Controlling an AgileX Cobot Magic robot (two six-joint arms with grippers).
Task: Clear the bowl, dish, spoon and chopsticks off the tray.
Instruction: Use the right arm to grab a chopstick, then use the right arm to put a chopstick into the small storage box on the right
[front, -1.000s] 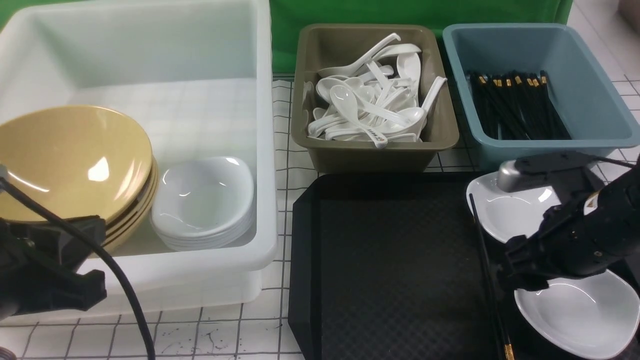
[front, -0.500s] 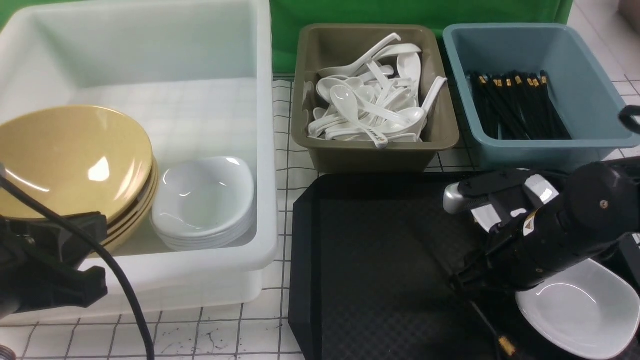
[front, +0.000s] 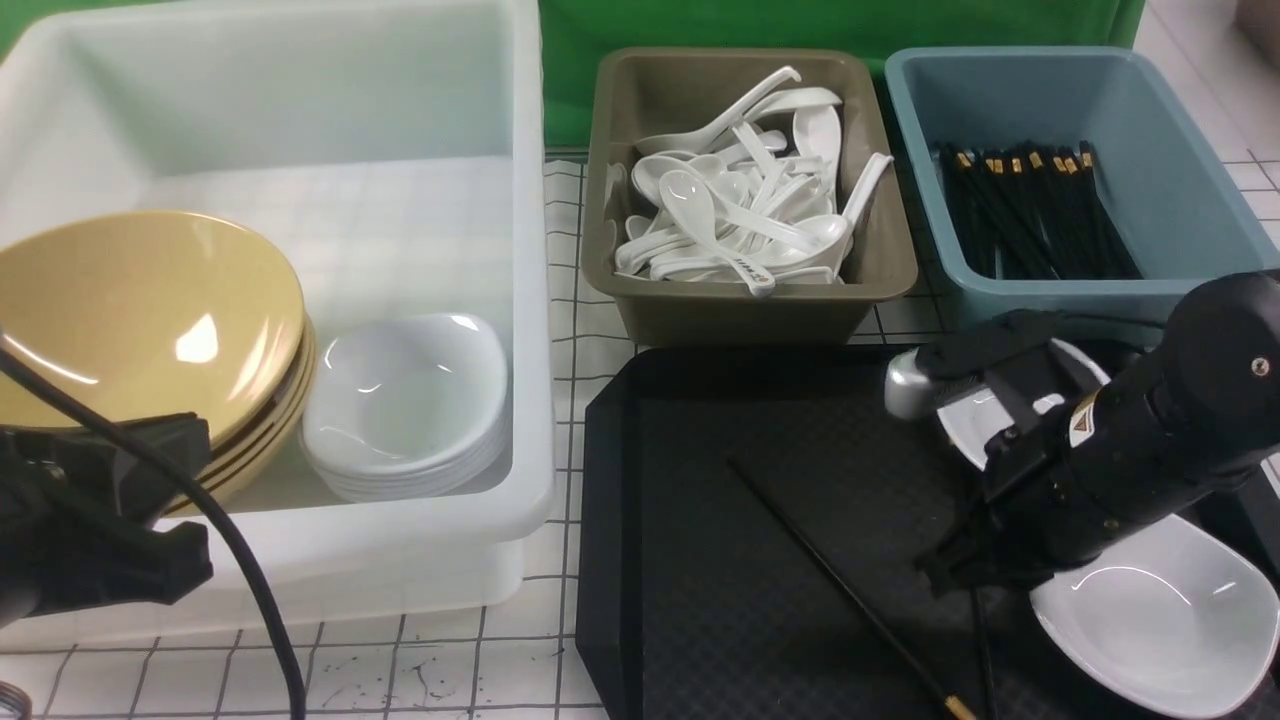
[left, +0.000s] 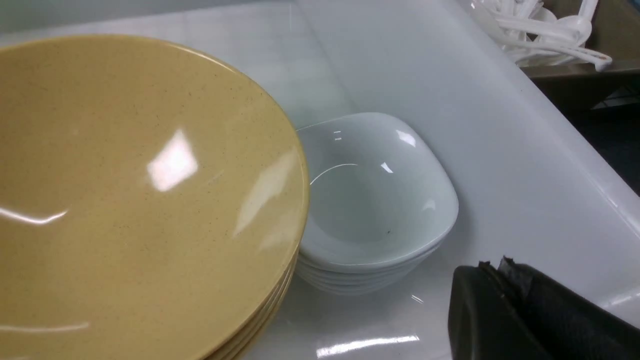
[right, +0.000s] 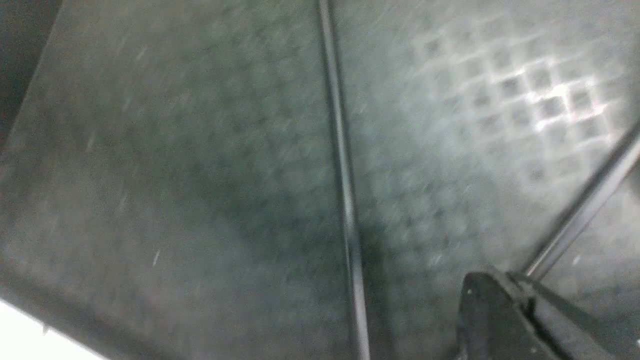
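Observation:
The black tray (front: 760, 560) lies at the front right. One black chopstick (front: 840, 585) lies slanted across it, gold band toward the front; it also shows in the right wrist view (right: 340, 175). My right gripper (front: 945, 578) is low over the tray, shut and empty above the second chopstick (right: 585, 210), which runs toward the tray's front (front: 982, 645). Two white dishes (front: 1150, 620) (front: 965, 425) sit on the tray's right side. The yellow bowl (front: 130, 320) tops a stack in the white tub. The marked spoon (front: 750, 268) lies in the olive tub. My left gripper (left: 492, 265) is shut and empty.
The white tub (front: 530, 420) also holds a stack of white dishes (front: 410, 400). The olive tub (front: 750, 310) holds several white spoons. The blue tub (front: 1100, 295) behind the tray holds several chopsticks. The left gripper (front: 185, 555) sits at the white tub's front wall.
The right arm swung left over the tray and back a little. One chopstick left the tray's right side: it now lies slanted across the middle, the other still lies beneath the right gripper.

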